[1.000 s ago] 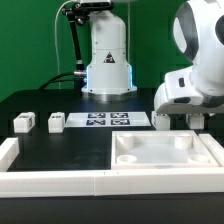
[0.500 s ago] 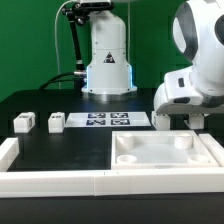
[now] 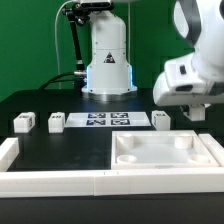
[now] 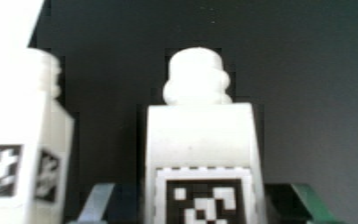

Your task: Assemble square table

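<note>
Gripping a leg (image 4: 201, 130), gripper (image 4: 201, 200) clamped on it | above slab (image 3: 165, 160) back edge | dark table (image 3: 70, 150) open beside slab

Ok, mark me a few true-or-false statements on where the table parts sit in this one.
1. The large white plastic square slab lies on the black table at the exterior view's right. True.
2. The small white tagged block legs stand in the slab's recesses. False: those in the exterior view stand on the table, apart from it.
3. The marker board lies behind the slab. True.
4. The gripper rests on the slab. False: it hangs above the table.
</note>
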Robot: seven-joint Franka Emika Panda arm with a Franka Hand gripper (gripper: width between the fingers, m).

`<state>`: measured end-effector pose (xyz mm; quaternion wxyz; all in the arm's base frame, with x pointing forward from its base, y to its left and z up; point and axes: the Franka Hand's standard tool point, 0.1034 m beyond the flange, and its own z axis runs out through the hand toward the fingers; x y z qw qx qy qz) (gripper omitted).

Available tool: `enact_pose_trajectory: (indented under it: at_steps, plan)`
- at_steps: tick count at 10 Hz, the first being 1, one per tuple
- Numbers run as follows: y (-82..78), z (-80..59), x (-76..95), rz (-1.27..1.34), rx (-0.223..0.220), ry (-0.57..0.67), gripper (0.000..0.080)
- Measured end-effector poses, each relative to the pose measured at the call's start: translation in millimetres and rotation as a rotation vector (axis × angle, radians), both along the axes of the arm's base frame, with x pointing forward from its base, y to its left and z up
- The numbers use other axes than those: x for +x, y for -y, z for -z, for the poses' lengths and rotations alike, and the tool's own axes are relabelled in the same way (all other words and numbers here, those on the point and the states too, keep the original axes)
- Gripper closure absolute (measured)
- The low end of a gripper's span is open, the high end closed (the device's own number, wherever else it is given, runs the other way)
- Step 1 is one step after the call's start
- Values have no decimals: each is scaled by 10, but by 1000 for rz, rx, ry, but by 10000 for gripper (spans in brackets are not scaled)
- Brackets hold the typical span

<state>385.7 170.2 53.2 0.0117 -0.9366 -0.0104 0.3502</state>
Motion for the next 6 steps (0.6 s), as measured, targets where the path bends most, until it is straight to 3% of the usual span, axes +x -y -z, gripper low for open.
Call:
enact_pose_trajectory:
  at_steps: [2, 4, 5, 6]
  plan:
    - [128, -337, 186, 30, 1, 24, 515]
    - [120, -300, 198, 31, 2, 47, 515]
    - [101, -291, 286, 38, 11, 144, 515]
    - [105, -308, 263, 39, 13, 196, 515]
